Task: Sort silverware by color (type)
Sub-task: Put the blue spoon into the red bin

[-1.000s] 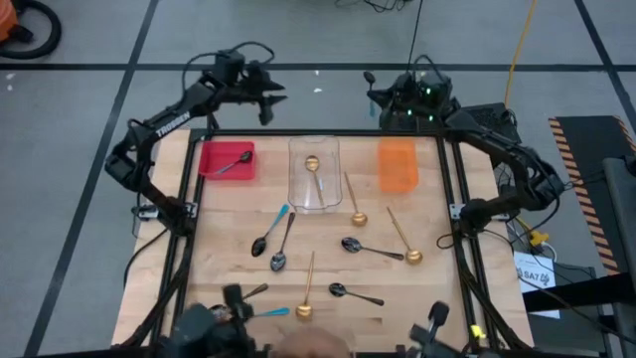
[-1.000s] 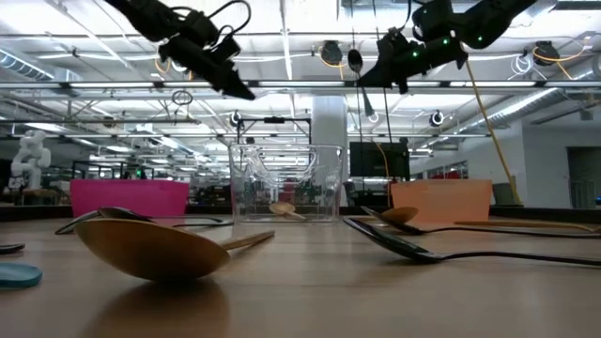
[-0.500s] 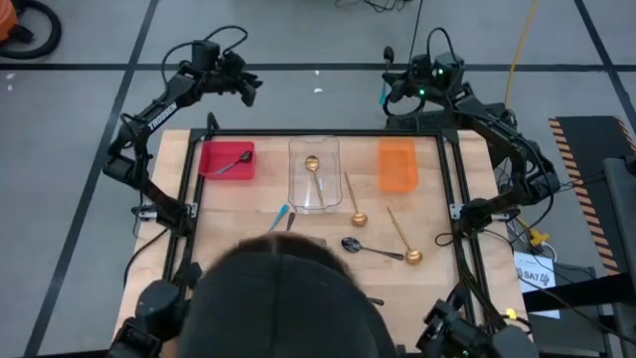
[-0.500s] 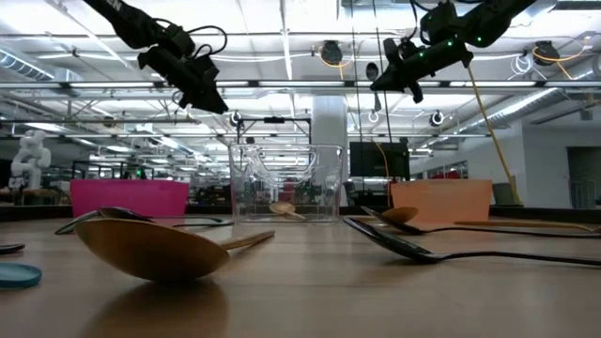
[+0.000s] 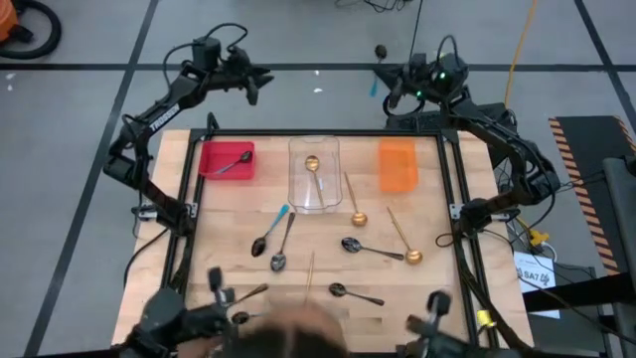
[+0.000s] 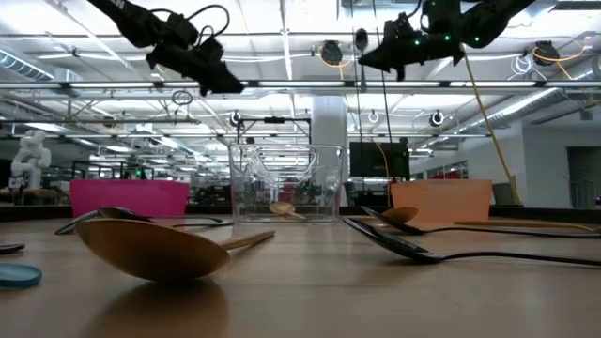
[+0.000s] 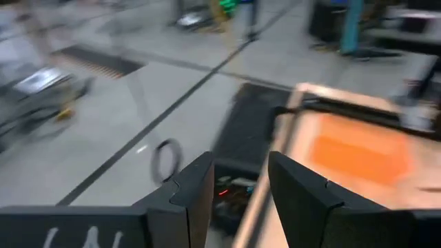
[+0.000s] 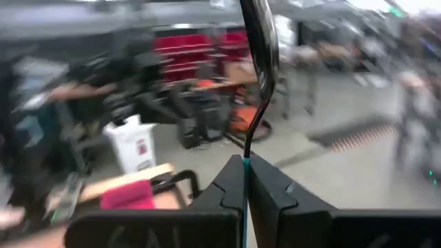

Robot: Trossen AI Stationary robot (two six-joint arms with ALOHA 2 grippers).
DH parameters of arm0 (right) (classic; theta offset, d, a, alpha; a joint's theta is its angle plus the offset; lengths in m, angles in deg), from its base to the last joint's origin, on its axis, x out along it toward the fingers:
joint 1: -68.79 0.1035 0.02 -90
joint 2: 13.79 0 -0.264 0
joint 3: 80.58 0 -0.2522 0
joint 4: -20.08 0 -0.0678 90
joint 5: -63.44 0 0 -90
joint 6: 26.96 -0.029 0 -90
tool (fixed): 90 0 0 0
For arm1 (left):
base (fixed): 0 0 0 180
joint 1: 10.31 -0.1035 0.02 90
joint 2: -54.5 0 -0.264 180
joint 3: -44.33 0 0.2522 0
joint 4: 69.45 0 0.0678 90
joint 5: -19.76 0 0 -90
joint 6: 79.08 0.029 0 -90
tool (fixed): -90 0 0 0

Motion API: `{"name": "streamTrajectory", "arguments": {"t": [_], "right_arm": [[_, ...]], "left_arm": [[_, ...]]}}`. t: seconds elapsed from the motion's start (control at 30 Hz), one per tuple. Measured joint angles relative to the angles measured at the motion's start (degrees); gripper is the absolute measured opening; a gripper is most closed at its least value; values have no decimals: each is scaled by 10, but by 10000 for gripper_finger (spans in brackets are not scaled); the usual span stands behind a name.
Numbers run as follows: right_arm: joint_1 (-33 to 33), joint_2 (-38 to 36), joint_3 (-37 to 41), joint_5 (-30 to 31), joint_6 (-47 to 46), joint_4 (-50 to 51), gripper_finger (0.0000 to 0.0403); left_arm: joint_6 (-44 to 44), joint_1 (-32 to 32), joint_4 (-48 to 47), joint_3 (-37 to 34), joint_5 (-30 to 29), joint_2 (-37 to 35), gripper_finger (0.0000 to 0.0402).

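Both arms are raised beyond the far edge of the counter (image 5: 219, 224). The right end effector (image 5: 386, 78) is clamped on a blue-handled spoon (image 8: 258, 76); in the right wrist view its dark bowl stands up above the closed fingers (image 8: 270, 196) and a sliver of blue handle shows between them. The left end effector (image 5: 260, 82) holds nothing, its fingers (image 7: 193, 193) standing apart.

Three bins sit in a row along the far side of the counter. The red bin (image 5: 227, 160) on the left holds one dark spoon (image 5: 237, 162). The clear bin (image 5: 314, 174) in the middle holds one gold spoon (image 5: 311, 165). The orange bin (image 5: 397, 165) on the right shows nothing inside.

Loose on the counter lie three gold spoons: one (image 5: 354, 204) just beside the clear bin, one (image 5: 403, 239) toward the right, and one (image 5: 309, 270) near the front whose bowl is hidden by a person's head (image 5: 293, 336) at the near edge. Three dark spoons show: one (image 5: 281, 247) left of centre, one (image 5: 370, 249) in the middle, one (image 5: 353, 292) near the front. One more blue-handled spoon (image 5: 269, 230) lies just beside the left dark one. Another handle (image 5: 250, 292) pokes out at the front left, its type unclear.
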Motion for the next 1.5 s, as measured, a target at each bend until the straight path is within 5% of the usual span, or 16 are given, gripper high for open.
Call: {"name": "streamTrajectory", "arguments": {"t": [0.23, 0.47, 0.8, 0.93, 1.5], "right_arm": [[88, 2, 135, -64, 66, -213, 0], [151, 1, 218, -19, 5, -438, 0], [213, 0, 230, -20, 45, -437, 0], [236, 0, 230, -20, 60, -440, 1], [283, 0, 229, 46, 127, -488, 3]], "left_arm": [[49, 112, -28, 0, 13, 0, 145], [38, 235, -2, 0, 14, 0, 145], [28, 360, 84, 0, -59, 3, 145], [11, 368, 87, 0, -100, 3, 145], [15, 398, 108, 0, -106, 3, 145]]}}
